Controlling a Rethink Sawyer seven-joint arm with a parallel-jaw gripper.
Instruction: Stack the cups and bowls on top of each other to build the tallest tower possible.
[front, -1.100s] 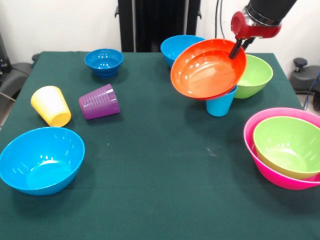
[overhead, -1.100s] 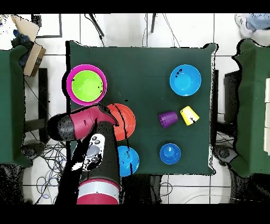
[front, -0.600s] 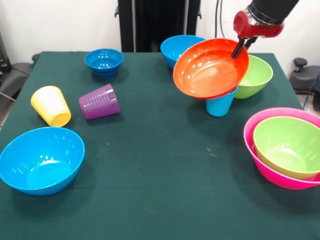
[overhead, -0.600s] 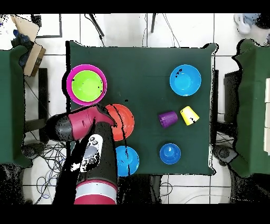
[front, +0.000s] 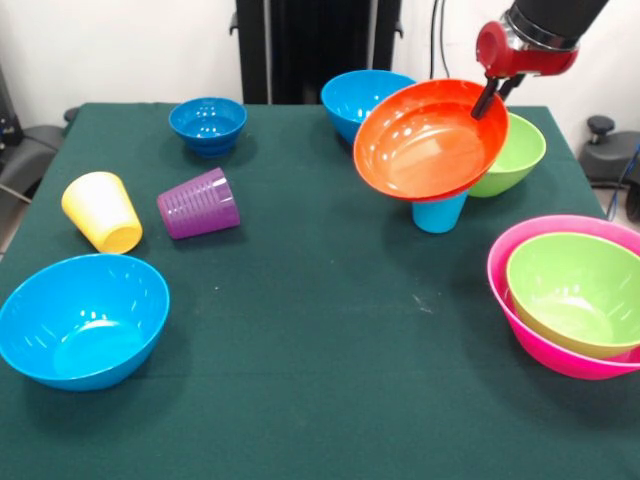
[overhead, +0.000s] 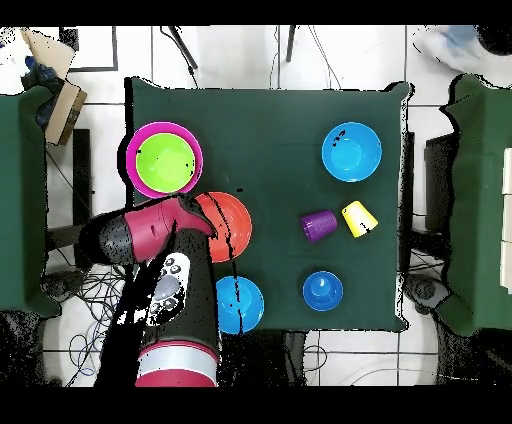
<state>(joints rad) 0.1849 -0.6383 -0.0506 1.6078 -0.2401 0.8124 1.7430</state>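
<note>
My gripper (front: 490, 98) is shut on the far rim of the orange bowl (front: 425, 140), which hangs tilted in the air with its opening toward the camera. From above, the orange bowl (overhead: 230, 225) sticks out beside the red arm. Behind and below it stand a light blue cup (front: 438, 212), partly hidden, and a lime green bowl (front: 515, 155). A second lime green bowl (front: 575, 290) rests inside the pink bowl (front: 520, 320) at the right. The yellow cup (front: 100, 210) and purple cup (front: 198, 203) lie on their sides at the left.
A large light blue bowl (front: 82, 320) sits at the near left corner. The small dark blue bowl (front: 207, 123) and another light blue bowl (front: 355, 95) stand along the far edge. Green cloth covers the table (front: 320, 380).
The gripper has carried the orange bowl a little to the right in the front view. Everything else stayed put.
</note>
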